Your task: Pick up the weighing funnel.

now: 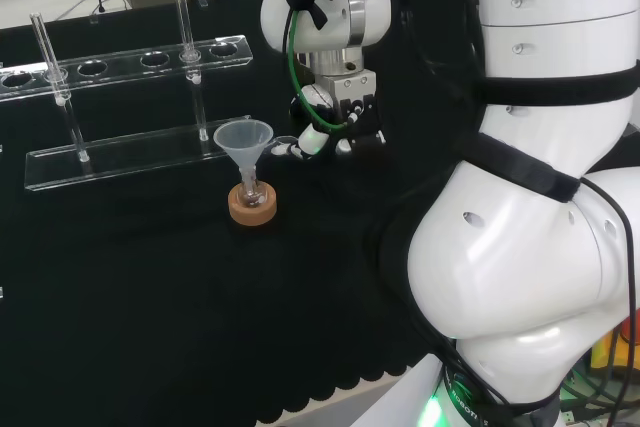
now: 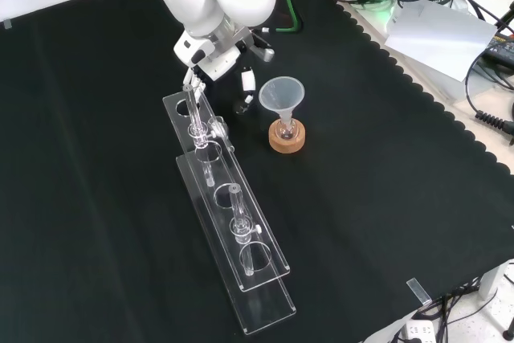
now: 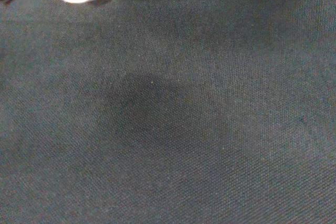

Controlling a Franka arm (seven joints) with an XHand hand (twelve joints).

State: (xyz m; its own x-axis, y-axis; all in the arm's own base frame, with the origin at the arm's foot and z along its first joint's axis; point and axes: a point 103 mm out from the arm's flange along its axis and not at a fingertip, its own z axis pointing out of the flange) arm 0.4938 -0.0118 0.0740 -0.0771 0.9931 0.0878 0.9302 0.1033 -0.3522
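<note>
Black cloth covers the desk (image 1: pixel 150 327), and the white arm (image 1: pixel 540 247) reaches over it. A long clear rack (image 2: pixel 241 255) with a few glass tubes stands on the cloth. Beside it, the funnel (image 1: pixel 243 137) stands mouth up in a small flask (image 1: pixel 250 190) on a cork ring (image 1: pixel 252 209). The hand (image 1: pixel 322 132) is low over the cloth, just right of the funnel in the head view, with its fingers pointing down. I cannot tell if they grasp anything. A small clear piece, probably the weighing funnel (image 1: pixel 285 144), lies at its fingertips.

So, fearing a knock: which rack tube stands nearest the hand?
The tube at the rack's upper end in the front view, beside the hand; the other tube stands near the lower end.
</note>
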